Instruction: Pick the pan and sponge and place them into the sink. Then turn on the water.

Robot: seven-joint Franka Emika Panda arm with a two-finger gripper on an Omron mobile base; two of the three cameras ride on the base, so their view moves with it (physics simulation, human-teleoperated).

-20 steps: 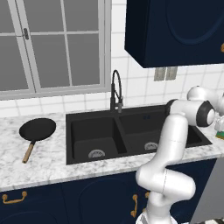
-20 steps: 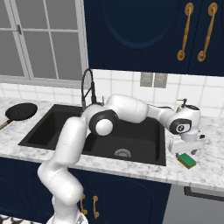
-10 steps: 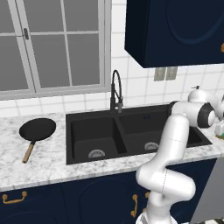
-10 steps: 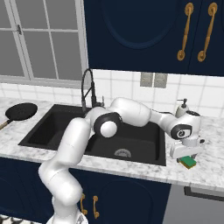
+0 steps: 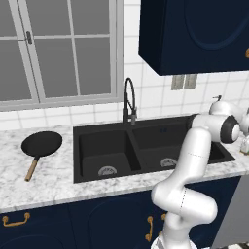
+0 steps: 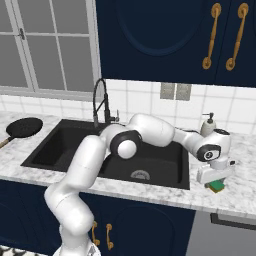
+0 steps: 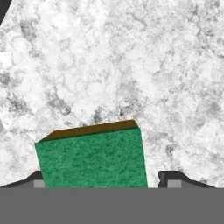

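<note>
White-and-grey marbled countertop [image 6: 150, 189] over navy cabinets with brass pulls; white tile backsplash, grey-framed window [image 5: 53, 48] at the left, double outlet [image 6: 175, 91] on the tile. No legible writing anywhere. Matte-black double sink [image 5: 146, 151] with arched faucet [image 5: 128, 99]. Black pan [image 5: 41, 144] left of the sink, wooden handle toward the front. Gripper [image 6: 216, 180] lowered right of the sink, fingertips spread either side of the green sponge [image 7: 92, 159], not yet pinching. Soap dispenser [image 6: 208, 125] behind.
</note>
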